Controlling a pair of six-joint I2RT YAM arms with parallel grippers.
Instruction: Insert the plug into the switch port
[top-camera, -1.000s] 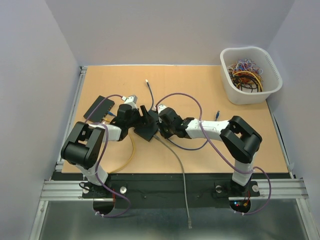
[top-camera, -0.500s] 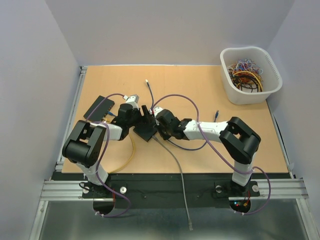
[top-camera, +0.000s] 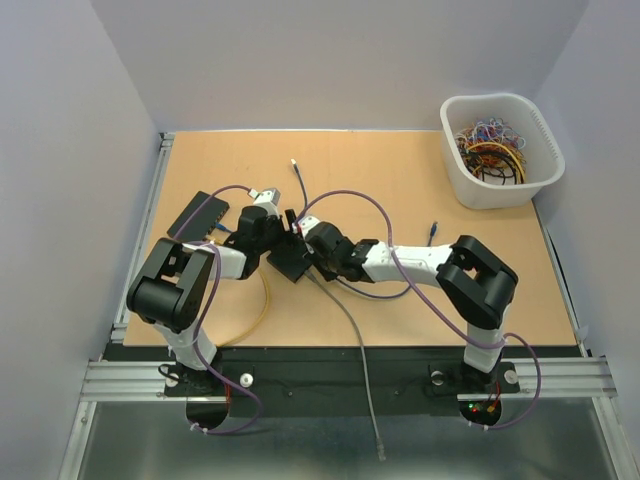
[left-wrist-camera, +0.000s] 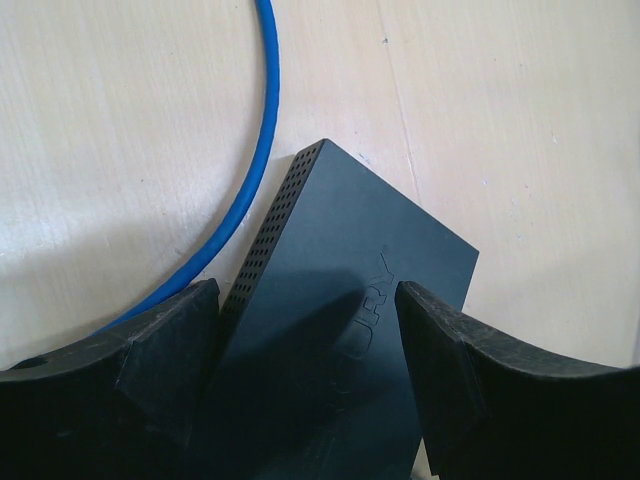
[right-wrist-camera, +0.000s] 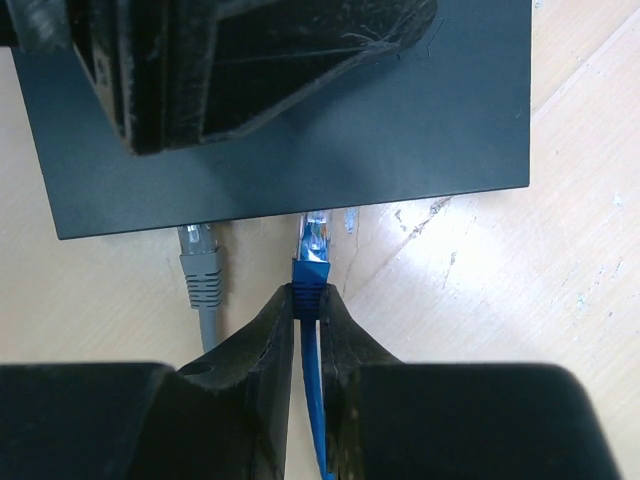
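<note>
Plug (right-wrist-camera: 316, 236) — clear-tipped, blue-booted — is pinched by the right hand (right-wrist-camera: 310, 300), whose fingers are clenched on its rear part. Its tip is set against the port face of the black switch (right-wrist-camera: 420, 130), touching the edge; how deep it sits cannot be told. Just beside it, to the left in the right wrist view, a grey plug (right-wrist-camera: 200, 262) is seen at the same face. The switch is grasped by the left hand (left-wrist-camera: 305, 300), one finger pressed to its perforated side and one to the opposite side. A blue cable (left-wrist-camera: 262, 130) is seen curving over the bench (left-wrist-camera: 520, 120) — near the switch's corner.
</note>
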